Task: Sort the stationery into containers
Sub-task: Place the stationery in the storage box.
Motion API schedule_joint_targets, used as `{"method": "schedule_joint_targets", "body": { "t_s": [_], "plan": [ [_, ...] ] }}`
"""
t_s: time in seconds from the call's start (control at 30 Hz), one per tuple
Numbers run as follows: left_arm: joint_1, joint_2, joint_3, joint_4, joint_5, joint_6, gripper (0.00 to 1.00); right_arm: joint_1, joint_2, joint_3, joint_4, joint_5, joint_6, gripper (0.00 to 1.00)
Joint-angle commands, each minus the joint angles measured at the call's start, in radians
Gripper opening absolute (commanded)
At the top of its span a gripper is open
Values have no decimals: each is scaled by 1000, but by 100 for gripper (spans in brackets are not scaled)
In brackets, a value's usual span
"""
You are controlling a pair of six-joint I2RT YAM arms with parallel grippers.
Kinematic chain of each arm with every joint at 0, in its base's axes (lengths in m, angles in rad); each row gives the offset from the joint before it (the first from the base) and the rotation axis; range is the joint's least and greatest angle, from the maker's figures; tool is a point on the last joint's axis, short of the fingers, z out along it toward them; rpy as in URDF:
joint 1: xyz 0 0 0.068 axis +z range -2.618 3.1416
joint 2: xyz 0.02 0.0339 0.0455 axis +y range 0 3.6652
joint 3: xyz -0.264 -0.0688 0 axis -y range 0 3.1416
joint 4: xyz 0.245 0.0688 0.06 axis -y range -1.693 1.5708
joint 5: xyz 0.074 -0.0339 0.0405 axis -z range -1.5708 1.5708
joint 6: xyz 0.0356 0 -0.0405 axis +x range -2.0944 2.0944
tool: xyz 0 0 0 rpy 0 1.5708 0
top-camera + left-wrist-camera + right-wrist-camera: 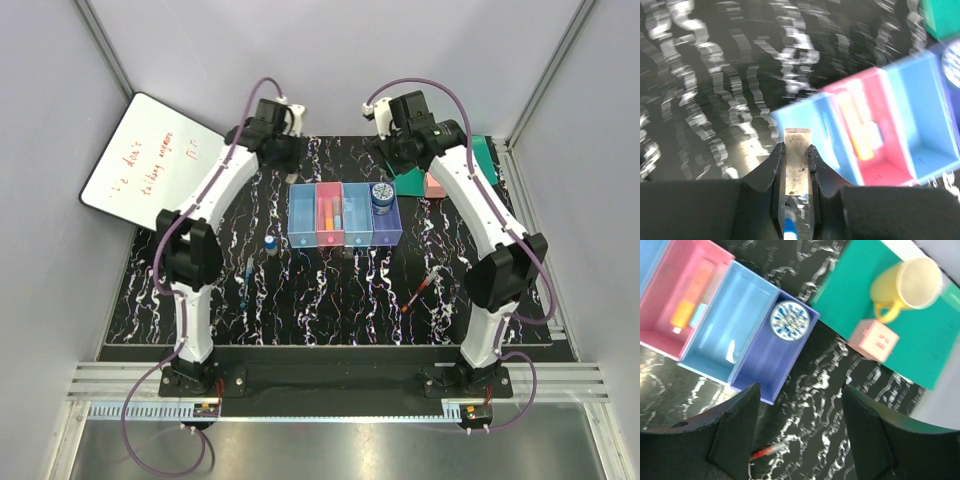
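My left gripper [796,150] is shut on a beige eraser [797,157] and holds it above the mat by the far left corner of the first light blue tray [812,117]. From above it [288,160] sits behind the row of trays [302,232]. The pink tray [329,235] holds the orange and teal markers [331,213]. The patterned tin [382,195] sits in the purple tray [765,367]. A blue-capped bottle [271,243], a blue pen [247,280] and a red pen [420,290] lie on the mat. My right gripper [800,392] is open and empty, high beside the purple tray.
A yellow cup [907,287] and a pink cube [872,340] stand on a green mat [930,345] at the back right. A whiteboard [150,165] leans at the back left. Grey walls close in the sides.
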State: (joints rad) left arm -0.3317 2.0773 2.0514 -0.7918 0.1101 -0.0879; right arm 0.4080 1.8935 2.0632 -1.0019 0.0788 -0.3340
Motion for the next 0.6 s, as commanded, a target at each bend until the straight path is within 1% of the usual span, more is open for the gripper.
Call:
{"method": "schedule_joint_targets", "body": {
  "t_s": [0.0, 0.07, 0.17, 0.23, 0.27, 0.33, 0.4, 0.43, 0.57],
  "plan": [
    [-116, -14, 19, 11, 71, 129, 4, -11, -100, -58, 92, 159, -10, 74],
    [-168, 9, 38, 14, 65, 171, 4, -44, -111, -69, 109, 225, 4, 74],
    [-217, 61, 108, 12, 54, 204, 4, -116, -122, -72, 143, 256, 41, 79],
    [-245, 81, 160, 13, 45, 224, 4, -146, -119, -51, 143, 262, 58, 86],
    [-253, 99, 173, 12, 40, 227, 4, -167, -119, -46, 143, 271, 64, 87],
    [-273, 112, 199, 16, 30, 237, 4, -185, -129, -38, 143, 242, 72, 89],
    [-283, 119, 202, 14, 30, 235, 4, -192, -143, -40, 143, 239, 78, 95],
    [-286, 116, 201, 14, 33, 234, 4, -192, -148, -40, 143, 236, 81, 100],
    [-302, 107, 187, 17, 26, 254, 2, -196, -166, -41, 143, 237, 98, 99]
  ]
}}
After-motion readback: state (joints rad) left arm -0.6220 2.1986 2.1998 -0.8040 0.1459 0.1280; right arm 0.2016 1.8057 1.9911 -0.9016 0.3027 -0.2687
